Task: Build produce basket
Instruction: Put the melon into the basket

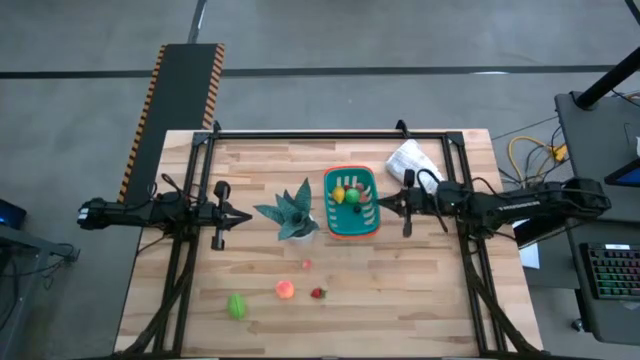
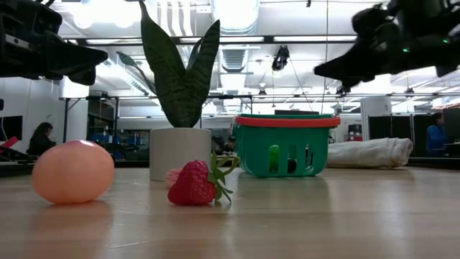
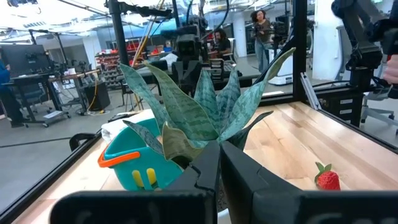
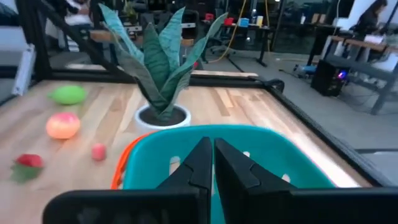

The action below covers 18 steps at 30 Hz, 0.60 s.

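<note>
The teal basket [image 1: 351,226] with its orange band stands right of the table's middle, holding yellow, green and dark produce [image 1: 346,195]. My right gripper [image 1: 380,203] is shut, level, with nothing in it, and hangs above the basket's right rim [image 2: 287,121], clear of it in the low view. My left gripper [image 1: 243,214] is shut and empty, left of the potted plant [image 1: 290,213]. Loose on the near part of the table lie a green piece [image 1: 236,305], a peach-coloured one [image 1: 285,290], a strawberry [image 1: 318,293] and a small pink piece [image 1: 306,264].
A white bag [image 1: 413,160] lies at the far right, behind the basket. The plant's tall leaves [image 2: 180,72] rise between the two grippers. A black frame [image 1: 330,133] runs round the table's far and side edges. People stand in the room beyond.
</note>
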### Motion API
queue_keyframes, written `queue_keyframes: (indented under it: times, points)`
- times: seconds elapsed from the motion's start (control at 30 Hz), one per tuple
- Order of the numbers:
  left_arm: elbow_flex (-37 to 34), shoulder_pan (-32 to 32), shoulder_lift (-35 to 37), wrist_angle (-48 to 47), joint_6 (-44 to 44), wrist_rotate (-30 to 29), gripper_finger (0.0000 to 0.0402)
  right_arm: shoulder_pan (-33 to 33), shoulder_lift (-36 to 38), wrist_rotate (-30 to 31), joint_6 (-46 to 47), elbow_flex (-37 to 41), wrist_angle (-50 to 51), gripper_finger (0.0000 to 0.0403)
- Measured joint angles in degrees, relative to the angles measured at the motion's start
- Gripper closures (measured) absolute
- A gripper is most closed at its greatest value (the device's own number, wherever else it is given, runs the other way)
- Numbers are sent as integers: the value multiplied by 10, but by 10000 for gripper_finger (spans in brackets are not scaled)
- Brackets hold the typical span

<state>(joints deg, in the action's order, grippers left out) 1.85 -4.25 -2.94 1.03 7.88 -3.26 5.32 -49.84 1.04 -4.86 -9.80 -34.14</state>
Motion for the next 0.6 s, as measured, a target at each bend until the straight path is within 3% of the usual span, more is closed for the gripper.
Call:
queue_keyframes:
  times: [0.6]
  points:
    - [0, 0, 0, 0, 0, 0, 402, -151, 245, 112, 33, 42, 199, 394]
